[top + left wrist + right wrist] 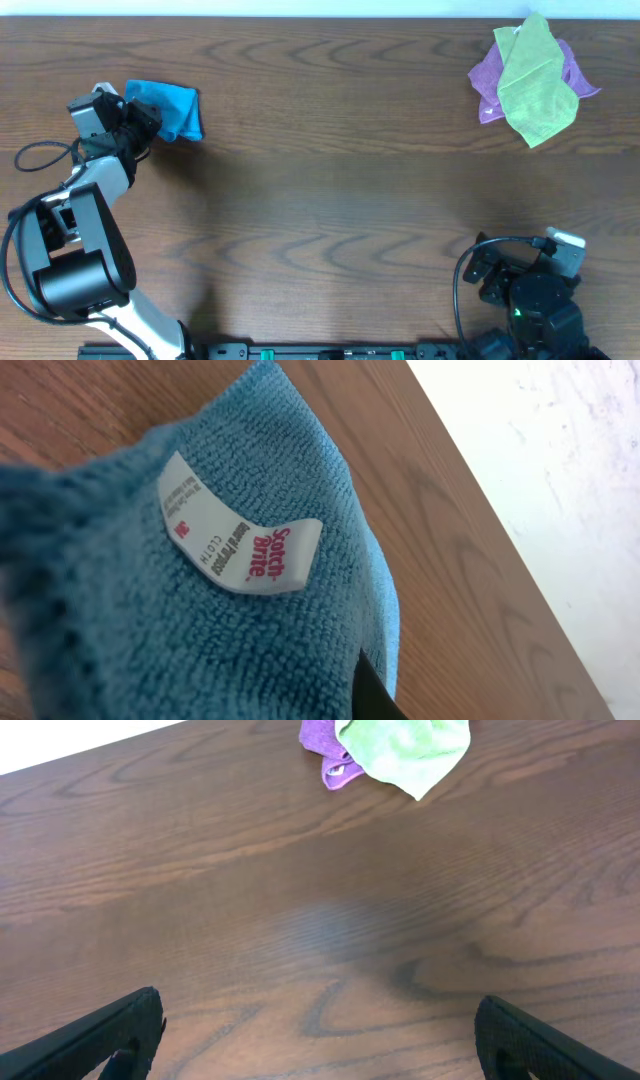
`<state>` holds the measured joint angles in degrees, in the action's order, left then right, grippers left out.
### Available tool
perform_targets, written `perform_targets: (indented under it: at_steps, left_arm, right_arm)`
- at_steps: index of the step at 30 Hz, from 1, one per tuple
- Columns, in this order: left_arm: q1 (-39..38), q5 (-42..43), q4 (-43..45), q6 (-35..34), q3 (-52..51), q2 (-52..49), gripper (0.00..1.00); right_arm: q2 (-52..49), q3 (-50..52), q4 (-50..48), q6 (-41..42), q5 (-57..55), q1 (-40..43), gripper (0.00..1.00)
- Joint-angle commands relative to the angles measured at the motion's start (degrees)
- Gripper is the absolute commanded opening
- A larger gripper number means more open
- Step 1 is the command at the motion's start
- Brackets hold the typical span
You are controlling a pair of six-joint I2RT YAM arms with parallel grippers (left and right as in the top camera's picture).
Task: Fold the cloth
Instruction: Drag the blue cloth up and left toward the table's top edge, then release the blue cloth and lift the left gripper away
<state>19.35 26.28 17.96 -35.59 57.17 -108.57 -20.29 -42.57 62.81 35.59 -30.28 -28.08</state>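
**Blue cloth loosely folded at the far-left corner, one arm on it alone**

The cloth (172, 108) lies loosely folded on the table (320, 200) towards its far left corner, with the left gripper (146, 123) pressed right against its near-left side. The blue pile drapes over the fingers, so I cannot tell whether they are pinching it or merely nosing into it. The right gripper (320, 1038) hangs over bare wood at the opposite near corner, well apart from the cloth, its fingers spread wide and holding nothing.

My worry is the loose packet itself. If a fold is started from this state, the layers would likely trap creases and come out lumpy; it looks as though it needs laying flat first. With only one arm on it, a pull could drag the whole packet across the wood instead of opening it. The table's back edge is not far off, so a push that way might send a corner over.

The left wrist view gives what the overhead cannot: the white label (240, 542) facing up, the looped texture, one dark fingertip (375, 695) poking out beneath the fabric; the pale floor shows beyond the edge. Only the overhead shows how far apart the arms sit. The right wrist view confirms the open jaws and shows the yellow-green cloth (405, 748) lying over the purple cloth (325, 745) in the far right corner, clear of the work.
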Motion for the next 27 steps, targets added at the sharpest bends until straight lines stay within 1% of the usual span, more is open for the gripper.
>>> perform_targets:
  at_steps: [1, 3, 5, 6, 8, 9, 12, 16, 21, 27]
  left_arm:
    - [0.2, -1.5, 0.1, 1.4, 1.1, -0.8, 0.20]
    - [0.2, -1.6, 0.1, 1.4, 1.1, -0.8, 0.39]
    - [0.3, -1.7, 0.1, 1.3, 1.1, -0.8, 0.66]
    - [0.3, -1.7, 0.1, 1.3, 1.1, -0.8, 0.76]
    - [0.6, -1.6, 0.1, 1.3, 1.1, -0.8, 0.88]
    - [0.9, -1.6, 0.1, 1.3, 1.1, -0.8, 0.91]
    - [2.1, -0.6, 0.0, 1.3, 1.1, -0.8, 0.98]
    - [3.9, 2.5, -0.1, 1.3, 1.1, -0.8, 0.95]
    - [6.2, 7.7, -0.9, 1.3, 1.1, -0.8, 0.95]
    - [8.5, 8.6, -6.0, 2.2, 1.1, 0.0, 0.95]
  right_arm:
    - [0.2, 0.2, 0.0, 0.8, -0.8, 0.0, 0.99]
    - [0.2, 0.2, 0.0, 0.8, -0.8, 0.0, 0.99]
    - [0.2, 0.2, 0.0, 0.8, -0.8, 0.0, 0.99]
    - [0.2, 0.2, 0.0, 0.8, -0.8, 0.0, 0.99]
    - [0.2, 0.2, 0.0, 0.8, -0.8, 0.0, 0.99]
    - [0.2, 0.2, 0.0, 0.8, -0.8, 0.0, 0.99]
    - [0.2, 0.2, 0.0, 0.8, -0.8, 0.0, 0.99]
    - [0.2, 0.2, 0.0, 0.8, -0.8, 0.0, 0.99]
    - [0.2, 0.2, 0.0, 0.8, -0.8, 0.0, 0.99]
    - [0.2, 0.2, 0.0, 0.8, -0.8, 0.0, 0.99]
